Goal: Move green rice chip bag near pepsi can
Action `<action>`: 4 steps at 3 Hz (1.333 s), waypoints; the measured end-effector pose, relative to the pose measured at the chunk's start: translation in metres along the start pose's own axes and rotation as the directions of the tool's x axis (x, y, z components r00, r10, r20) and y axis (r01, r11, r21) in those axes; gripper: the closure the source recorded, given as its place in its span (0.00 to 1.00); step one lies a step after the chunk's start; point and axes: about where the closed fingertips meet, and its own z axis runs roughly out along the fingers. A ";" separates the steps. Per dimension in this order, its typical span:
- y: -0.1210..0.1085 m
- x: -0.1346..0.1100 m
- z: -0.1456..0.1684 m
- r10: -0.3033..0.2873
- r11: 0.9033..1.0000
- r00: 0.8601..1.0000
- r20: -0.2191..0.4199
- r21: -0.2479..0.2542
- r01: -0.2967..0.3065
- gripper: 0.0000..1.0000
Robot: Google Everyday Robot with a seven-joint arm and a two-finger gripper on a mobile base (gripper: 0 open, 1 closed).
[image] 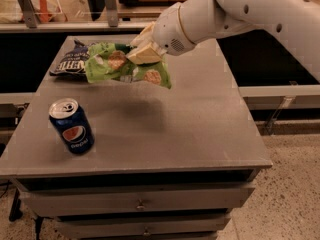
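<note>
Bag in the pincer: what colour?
The bag is light green with tan rice-cake pictures, camera view; the pincer grips it above the table.

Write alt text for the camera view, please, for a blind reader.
The robot's tool holds a green chip bag in the air above a grey table, beside a dark blue chip bag lying at the back left. A Pepsi can stands upright at the front left.

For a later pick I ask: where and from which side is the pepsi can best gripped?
Probably the pepsi can across its round sides, from above: it stands upright, nothing touching it. The gripper, raised over the table near its back, is shut on the green rice chip bag.
</note>
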 end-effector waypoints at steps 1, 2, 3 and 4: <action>0.021 -0.012 0.008 -0.001 1.000 1.000 0.016 -0.015 0.001 1.00; 0.045 -0.021 0.016 0.014 1.000 0.999 0.033 -0.015 -0.013 1.00; 0.065 -0.026 0.026 0.035 0.999 0.998 0.043 0.001 -0.035 1.00; 0.077 -0.025 0.039 0.058 0.998 0.997 0.052 0.013 -0.059 1.00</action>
